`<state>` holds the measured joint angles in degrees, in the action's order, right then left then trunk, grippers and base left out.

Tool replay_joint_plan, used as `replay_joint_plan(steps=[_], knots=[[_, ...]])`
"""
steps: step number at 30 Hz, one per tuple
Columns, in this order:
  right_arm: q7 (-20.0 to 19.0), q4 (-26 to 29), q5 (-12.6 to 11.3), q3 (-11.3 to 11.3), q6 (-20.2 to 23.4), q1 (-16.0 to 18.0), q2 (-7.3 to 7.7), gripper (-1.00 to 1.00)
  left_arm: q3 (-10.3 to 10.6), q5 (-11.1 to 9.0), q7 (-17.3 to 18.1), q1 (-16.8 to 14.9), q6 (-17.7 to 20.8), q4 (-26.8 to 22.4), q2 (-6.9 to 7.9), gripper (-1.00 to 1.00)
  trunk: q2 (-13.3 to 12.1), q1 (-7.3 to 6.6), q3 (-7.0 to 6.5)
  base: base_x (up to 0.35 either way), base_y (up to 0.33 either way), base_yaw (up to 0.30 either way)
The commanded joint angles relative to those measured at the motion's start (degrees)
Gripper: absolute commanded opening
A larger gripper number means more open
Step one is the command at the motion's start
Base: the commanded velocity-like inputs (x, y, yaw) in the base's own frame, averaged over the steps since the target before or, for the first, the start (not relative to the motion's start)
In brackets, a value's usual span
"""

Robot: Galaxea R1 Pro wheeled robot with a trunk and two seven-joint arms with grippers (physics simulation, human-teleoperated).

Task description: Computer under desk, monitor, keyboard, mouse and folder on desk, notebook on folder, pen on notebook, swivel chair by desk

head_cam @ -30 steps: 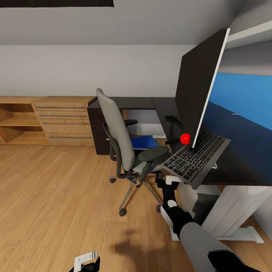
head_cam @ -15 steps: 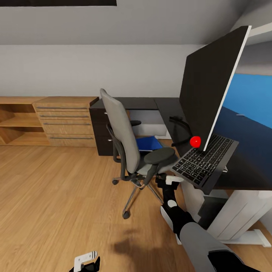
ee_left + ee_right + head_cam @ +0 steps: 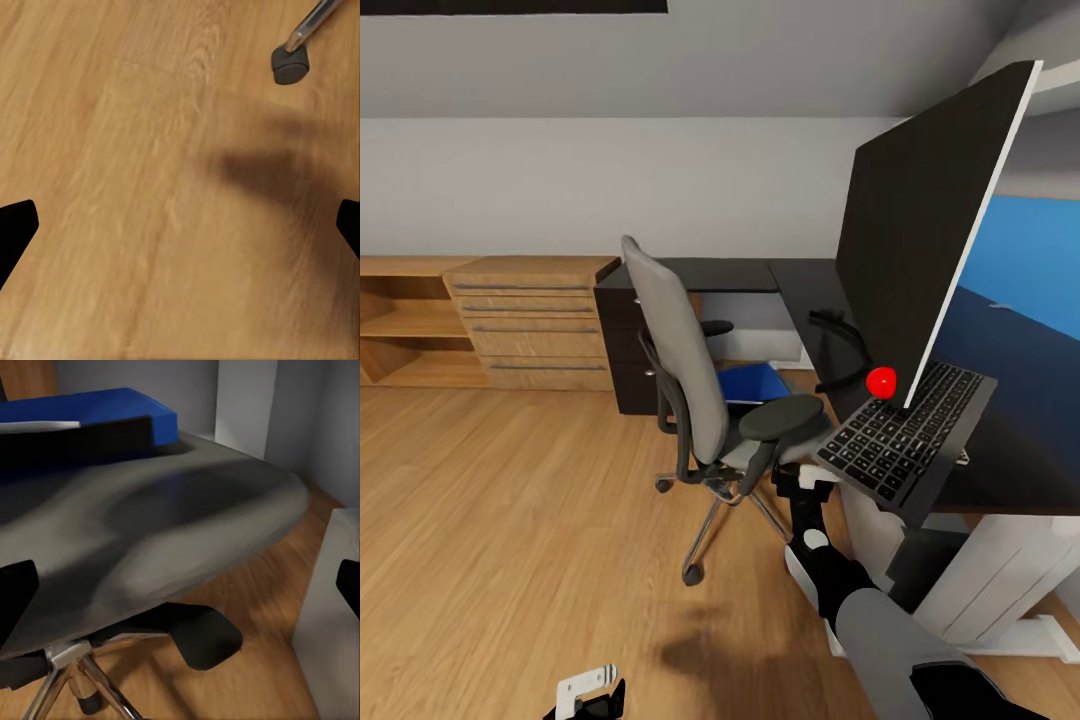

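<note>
The view had swung slightly left, and the folder [image 3: 748, 381] lay on the swivel chair [image 3: 705, 390], off the surface [image 3: 1000, 440], near the released, empty right hand [image 3: 812, 479].

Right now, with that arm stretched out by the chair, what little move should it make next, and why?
Probably ease the right gripper forward over the chair seat toward the folder. The folder lies at the far side of the seat, the jaws are wide open and apart from it, and it belongs on the desk.
</note>
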<state>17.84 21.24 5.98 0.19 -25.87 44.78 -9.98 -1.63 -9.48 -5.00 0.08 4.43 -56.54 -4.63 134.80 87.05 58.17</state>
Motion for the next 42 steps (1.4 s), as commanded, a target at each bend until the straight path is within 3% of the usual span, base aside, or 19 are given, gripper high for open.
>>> replay_joint_plan(steps=[1,42], knots=[[0.53,-0.06,0.61,0.01,0.03,0.04,-0.01,1.0,-0.04,-0.54,-0.11,0.01,0.33,-0.14,-0.03,1.0,0.02,0.01,0.05,0.206,-0.034,0.0],[0.44,0.03,0.67,0.12,-0.06,0.04,-0.01,1.0,-0.04,-0.54,-0.09,0.01,0.33,-0.06,-0.03,1.0,0.02,0.01,0.05,0.011,0.035,0.0]])
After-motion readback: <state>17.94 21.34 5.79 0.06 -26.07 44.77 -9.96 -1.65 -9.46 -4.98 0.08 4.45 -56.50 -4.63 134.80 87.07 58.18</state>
